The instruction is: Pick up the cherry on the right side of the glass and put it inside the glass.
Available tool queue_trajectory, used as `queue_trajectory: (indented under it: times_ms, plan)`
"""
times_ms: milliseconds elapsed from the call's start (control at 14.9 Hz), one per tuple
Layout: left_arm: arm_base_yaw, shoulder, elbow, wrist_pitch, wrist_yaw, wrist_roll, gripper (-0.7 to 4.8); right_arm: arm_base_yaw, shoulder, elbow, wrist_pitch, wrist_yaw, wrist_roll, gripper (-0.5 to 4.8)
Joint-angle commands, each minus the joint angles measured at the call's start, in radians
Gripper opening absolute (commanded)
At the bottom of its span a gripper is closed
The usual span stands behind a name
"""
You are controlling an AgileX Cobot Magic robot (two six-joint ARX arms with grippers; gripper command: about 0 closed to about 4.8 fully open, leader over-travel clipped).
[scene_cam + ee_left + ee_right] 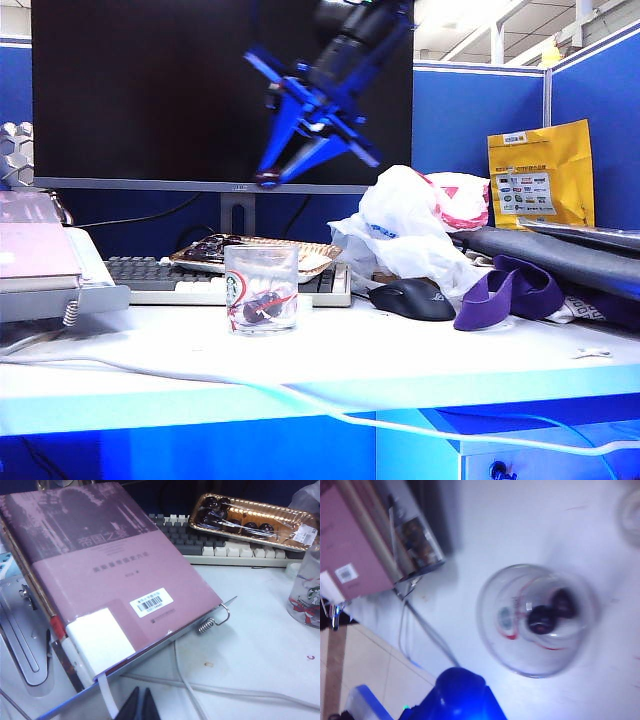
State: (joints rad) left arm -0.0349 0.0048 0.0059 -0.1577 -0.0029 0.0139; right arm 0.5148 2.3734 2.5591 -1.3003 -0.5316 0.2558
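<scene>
Exterior view: right gripper (pixel 268 178) up in the air above glass (pixel 261 289), blue fingers mostly closed, nothing held | cherry (pixel 541 619) dark, sitting inside glass on white desk (pixel 400 350) | left gripper (pixel 141 706) low beside pink book (pixel 100 580), tips pressed together, holding nothing

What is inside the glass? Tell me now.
The glass holds dark cherries: from above, the right wrist view shows two round dark shapes at its bottom. Blur and the printed markings hide whether anything else lies there. The right gripper hangs above it.
</scene>
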Motion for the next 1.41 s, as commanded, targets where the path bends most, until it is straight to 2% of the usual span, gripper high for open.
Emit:
queue_trajectory:
  times_ms: [67, 269, 470, 739, 806, 873, 940, 1142, 1209, 1343, 1410]
  plan:
    - [0.001, -0.003, 0.0, -0.012, 0.004, 0.004, -0.05, 0.043, -0.003, 0.004, 0.002, 0.076, -0.028, 1.16]
    - [0.001, -0.003, 0.0, -0.012, 0.004, 0.004, -0.05, 0.072, 0.0, -0.001, 0.009, 0.205, -0.05, 1.16]
    - [0.001, -0.003, 0.0, -0.012, 0.004, 0.004, -0.05, 0.072, 0.025, -0.001, 0.042, 0.246, -0.05, 1.16]
    - [0.001, -0.003, 0.0, -0.012, 0.004, 0.004, -0.05, 0.072, 0.045, -0.001, 0.076, 0.249, -0.05, 1.17]
    - [0.001, -0.003, 0.0, -0.012, 0.004, 0.004, -0.05, 0.072, 0.045, -0.001, 0.078, 0.249, -0.05, 1.72]
    - [0.001, -0.003, 0.0, -0.012, 0.004, 0.004, -0.05, 0.072, 0.045, 0.0, 0.078, 0.249, -0.05, 2.52]
    - [0.0, -0.003, 0.0, -0.012, 0.004, 0.004, -0.05, 0.071, 0.045, 0.002, 0.078, 0.249, -0.05, 2.9]
    - [0.0, -0.003, 0.0, -0.012, 0.004, 0.004, -0.05, 0.071, 0.045, 0.003, 0.08, 0.249, -0.05, 2.89]
    - [0.0, -0.003, 0.0, -0.012, 0.004, 0.004, -0.05, 0.069, 0.044, 0.004, 0.087, 0.25, -0.05, 2.77]
    - [0.001, -0.003, 0.0, -0.012, 0.004, 0.004, -0.05, 0.053, 0.035, 0.022, 0.093, 0.264, -0.05, 0.27]
    - [0.001, -0.003, 0.0, -0.012, 0.004, 0.004, -0.05, 0.041, 0.028, 0.063, 0.093, 0.313, -0.051, -0.01]
